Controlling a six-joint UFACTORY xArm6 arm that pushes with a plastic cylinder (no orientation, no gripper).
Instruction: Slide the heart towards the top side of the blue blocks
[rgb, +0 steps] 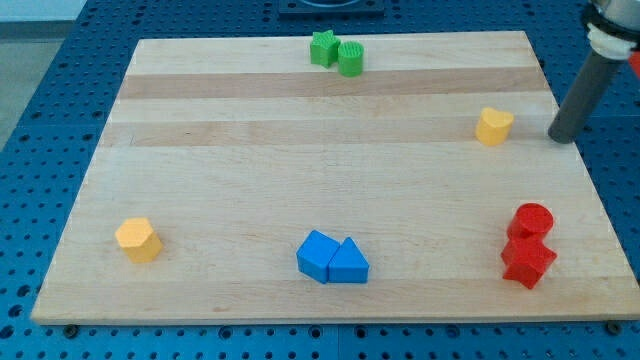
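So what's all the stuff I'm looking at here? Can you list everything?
Wooden board: one, light wood, fills most of the view.
Green blocks: two, touching, at the board's top edge; a green star and a green cylinder.
Yellow heart: one, the view's upper right.
Yellow hexagon block: one, lower left.
Blue blocks: two, touching, bottom centre; a blue cube and a blue triangle.
Red blocks: two, touching, lower right; a red cylinder above a red star-like block.
Blue perforated table: one, under the board.
My tip: one, dark rod, just right of the heart, not touching it.
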